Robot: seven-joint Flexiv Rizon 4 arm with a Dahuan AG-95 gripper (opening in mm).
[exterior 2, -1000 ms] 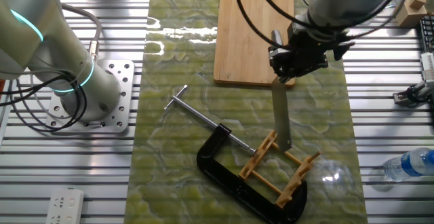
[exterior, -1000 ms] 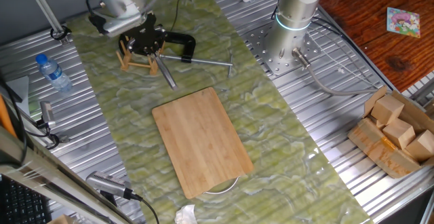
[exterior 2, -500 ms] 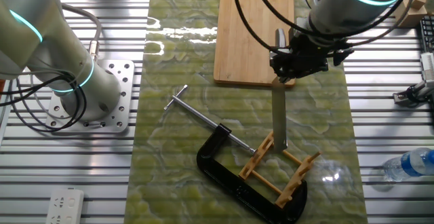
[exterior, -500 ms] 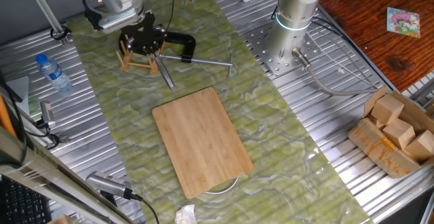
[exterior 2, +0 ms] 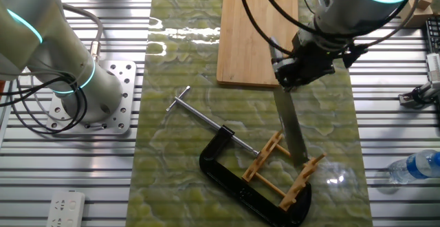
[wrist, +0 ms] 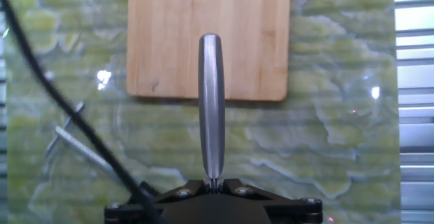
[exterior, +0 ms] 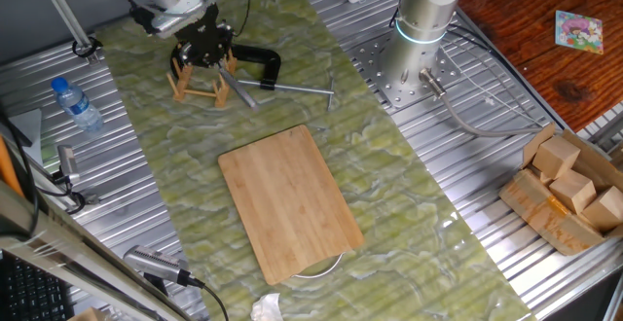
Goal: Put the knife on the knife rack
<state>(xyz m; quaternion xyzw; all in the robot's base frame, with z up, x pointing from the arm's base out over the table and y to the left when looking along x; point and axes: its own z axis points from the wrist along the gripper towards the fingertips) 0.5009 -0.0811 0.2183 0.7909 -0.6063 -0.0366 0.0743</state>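
**A:** What is the black two-finger hand (exterior 2: 303, 67) doing?

**B:** It is pinching the cleaver with the broad dark grey steel blade and rounded silver handle (exterior 2: 291, 125). In the hand view the fingers meet on the cleaver where its handle joins the blade, and only the handle shows, as a narrow silver bar.

**A:** And where does the cleaver sit?

**B:** In the other fixed view it hangs slanted below the hand, its lower end just at the small light-brown wooden rack of upright dowels on a slatted base (exterior 2: 283, 170). Whether the blade touches a dowel I cannot tell. In one fixed view the hand (exterior: 205, 47) is right over the rack (exterior: 197, 81), and the cleaver (exterior: 239, 88) slants out beside it.

**A:** What lies around the rack?

**B:** A black C-clamp with a long steel screw rod (exterior 2: 237, 168) curves around it, the rod ending in a crossbar toward the middle of the desk. All of this is near one end of the green marbled mat (exterior 2: 179, 69) covering the ribbed metal desk (exterior 2: 82, 179).

**A:** Further out?

**B:** A large rectangular bamboo cutting board (exterior: 288, 201) lies well apart, mid-mat. A clear plastic water bottle with a blue cap (exterior: 75, 104) lies on the bare desk beside the mat, near the rack's corner. A second silver arm's base (exterior: 422, 29) stands by the opposite edge.
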